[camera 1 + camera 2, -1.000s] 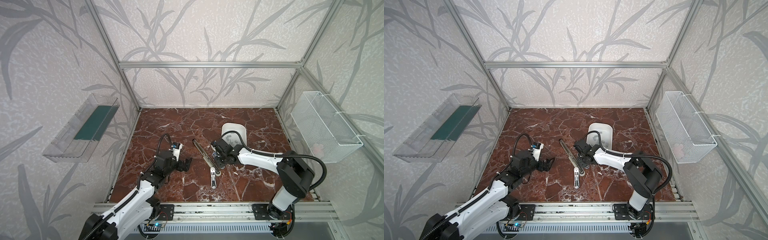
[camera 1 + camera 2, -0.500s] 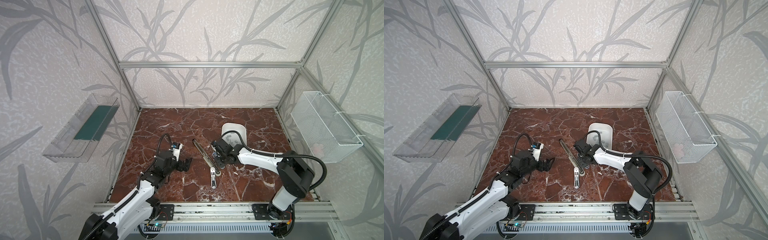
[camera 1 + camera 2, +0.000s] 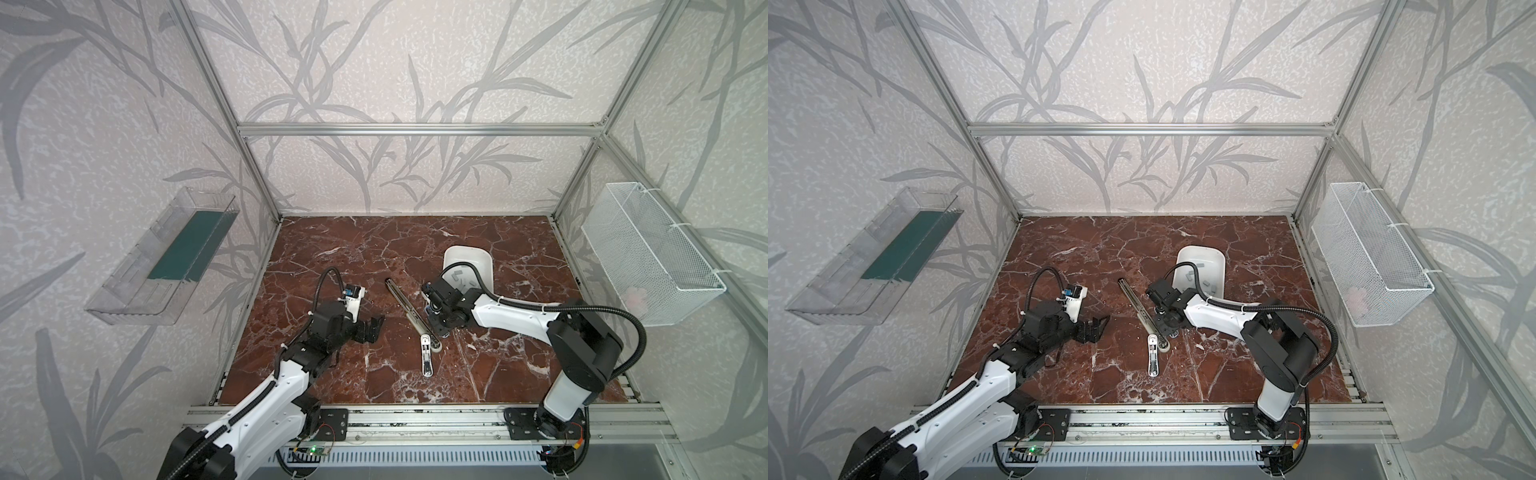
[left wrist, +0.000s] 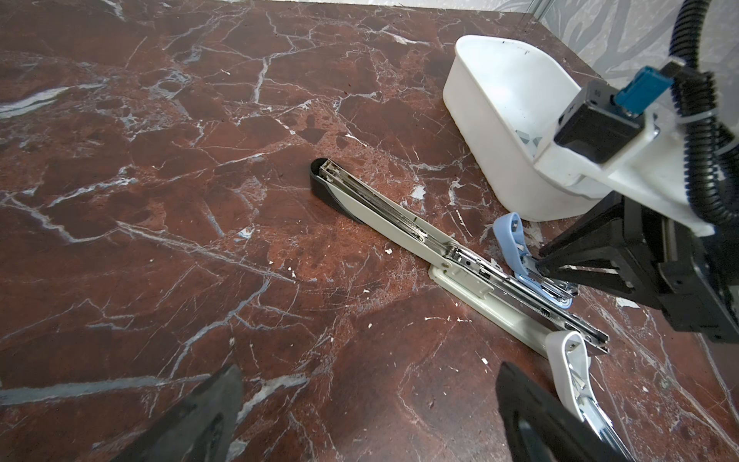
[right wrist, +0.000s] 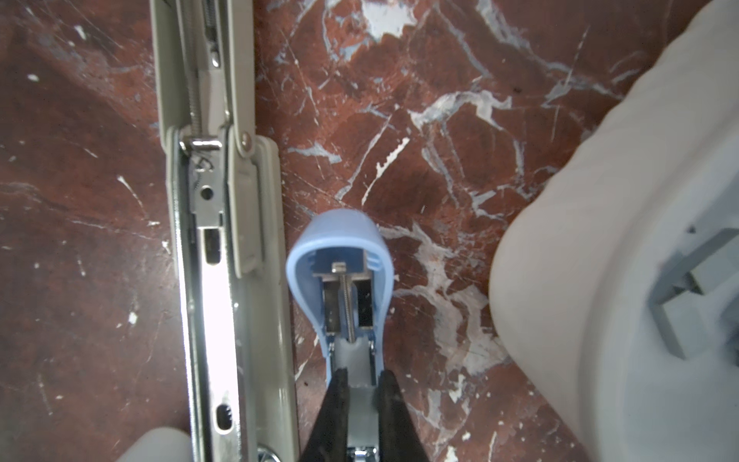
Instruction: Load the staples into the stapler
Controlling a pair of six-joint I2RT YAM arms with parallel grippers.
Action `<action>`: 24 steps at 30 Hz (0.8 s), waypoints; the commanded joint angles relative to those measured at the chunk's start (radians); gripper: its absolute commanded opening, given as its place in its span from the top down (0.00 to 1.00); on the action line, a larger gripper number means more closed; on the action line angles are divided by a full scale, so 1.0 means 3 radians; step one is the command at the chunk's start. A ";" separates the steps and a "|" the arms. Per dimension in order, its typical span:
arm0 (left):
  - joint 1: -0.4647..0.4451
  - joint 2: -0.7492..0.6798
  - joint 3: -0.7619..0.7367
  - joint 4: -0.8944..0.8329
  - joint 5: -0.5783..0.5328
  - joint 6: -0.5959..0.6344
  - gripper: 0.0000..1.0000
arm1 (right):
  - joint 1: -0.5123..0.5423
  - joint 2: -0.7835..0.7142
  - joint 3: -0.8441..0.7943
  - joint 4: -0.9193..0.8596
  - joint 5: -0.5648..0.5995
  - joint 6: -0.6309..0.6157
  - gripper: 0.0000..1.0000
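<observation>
A small blue stapler (image 5: 340, 240) lies opened flat on the marble, beside a long grey stapler (image 3: 409, 305), also open. My right gripper (image 5: 362, 374) is shut on a pale grey strip of staples (image 5: 362, 360) that sits in the blue stapler's metal channel. In both top views the right gripper (image 3: 440, 330) (image 3: 1169, 330) hides the blue stapler. More staples (image 5: 688, 304) lie loose in the white tub (image 3: 486, 259). My left gripper (image 3: 374, 328) (image 4: 368, 370) hangs open and empty over bare floor, left of the long stapler.
A small white stapler (image 3: 427, 353) lies open at the long stapler's near end. On the right wall hangs a white wire basket (image 3: 648, 257), on the left wall a clear tray (image 3: 166, 257). Aluminium posts frame the marble floor.
</observation>
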 commanded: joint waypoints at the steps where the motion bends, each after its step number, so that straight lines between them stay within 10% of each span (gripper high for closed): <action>1: 0.0013 -0.0018 0.0017 0.0050 0.0030 0.0008 0.01 | -0.0008 0.0031 0.0073 -0.0067 -0.0022 -0.0011 0.92; 24: 0.0013 -0.0012 0.0015 0.0048 0.0052 0.0014 0.01 | 0.0058 -0.0212 0.0014 -0.0061 0.0098 -0.0014 0.93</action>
